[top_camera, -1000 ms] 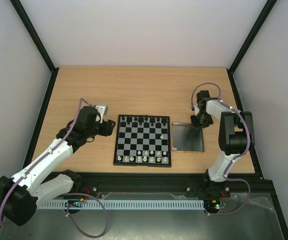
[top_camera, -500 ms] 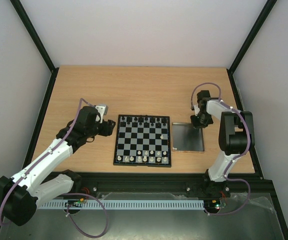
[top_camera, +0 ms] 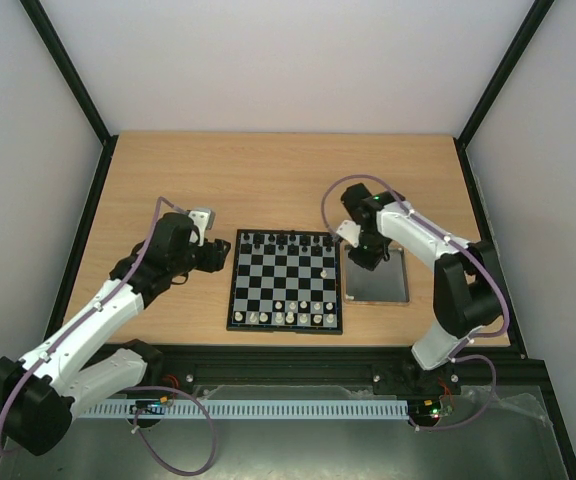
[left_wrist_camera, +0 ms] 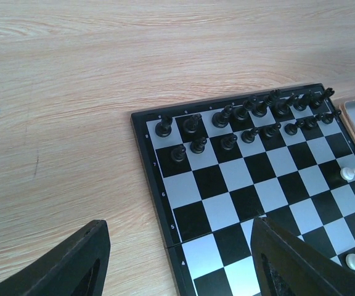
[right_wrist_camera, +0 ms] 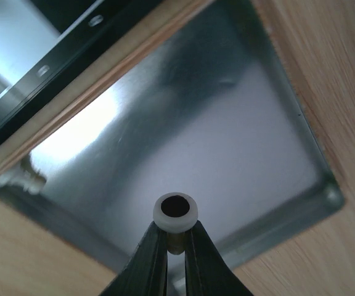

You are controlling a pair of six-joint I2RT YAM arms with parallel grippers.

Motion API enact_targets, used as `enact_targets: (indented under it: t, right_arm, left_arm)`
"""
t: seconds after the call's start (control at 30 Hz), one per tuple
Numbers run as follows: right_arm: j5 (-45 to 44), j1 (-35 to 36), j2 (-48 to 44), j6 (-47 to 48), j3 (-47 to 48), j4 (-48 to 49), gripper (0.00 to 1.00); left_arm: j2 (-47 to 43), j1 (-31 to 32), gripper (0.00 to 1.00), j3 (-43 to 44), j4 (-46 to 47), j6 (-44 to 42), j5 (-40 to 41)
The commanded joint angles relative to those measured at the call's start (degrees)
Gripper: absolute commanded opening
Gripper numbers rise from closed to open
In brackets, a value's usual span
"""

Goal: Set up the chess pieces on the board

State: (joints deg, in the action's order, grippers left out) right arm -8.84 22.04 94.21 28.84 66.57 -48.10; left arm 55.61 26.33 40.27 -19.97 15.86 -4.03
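The board [top_camera: 285, 280] lies mid-table, with black figures on its far rows and several cream-white chess pieces [top_camera: 290, 317] on its near rows; one white piece [top_camera: 327, 271] stands alone at the right edge. The left wrist view shows the board [left_wrist_camera: 239, 203] and that lone piece [left_wrist_camera: 349, 174]. My right gripper [right_wrist_camera: 175, 237] is shut on a cream-white chess piece [right_wrist_camera: 175, 212], its round base facing the camera, held above the metal tray [right_wrist_camera: 227, 135]. In the top view it [top_camera: 360, 254] hovers at the tray's left edge. My left gripper [top_camera: 220, 254] is open and empty beside the board's left edge.
The shiny metal tray [top_camera: 383, 280] lies right of the board, with a white piece lying in its corner. A black frame rail runs along the table's near edge [top_camera: 288, 352]. Bare wooden table [top_camera: 268, 180] stretches behind the board.
My right arm has swung left and nearer, from the tray's far right corner to the tray's left edge by the board. The left arm has barely moved.
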Motion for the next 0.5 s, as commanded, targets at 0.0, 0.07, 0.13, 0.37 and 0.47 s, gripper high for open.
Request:
enact_targets:
  t: [0.0, 0.07, 0.13, 0.37, 0.47]
  right_arm:
    - [-10.7, 7.8, 0.7, 6.2, 3.9, -13.0, 0.05]
    - [-14.0, 12.5, 2.0, 6.5, 5.6, -15.6, 0.05]
    - [-16.1, 16.2, 3.6, 6.3, 7.5, -18.0, 0.05]
    - [-23.0, 25.6, 11.9, 4.5, 13.0, -24.8, 0.05]
    - [-27.6, 28.2, 15.0, 4.8, 13.9, -25.7, 0.06]
  left_arm:
    - [-1.4, -0.1, 0.66, -0.3, 0.7, -0.3, 0.5]
    - [-1.7, -0.1, 0.66, -0.3, 0.8, -0.3, 0.7]
    - [-1.9, -0.1, 0.66, -0.3, 0.8, -0.3, 0.8]
    - [-2.5, -0.1, 0.66, -0.3, 0.7, -0.5, 0.3]
    - [-3.0, -0.1, 0.66, -0.3, 0.7, -0.5, 0.3]
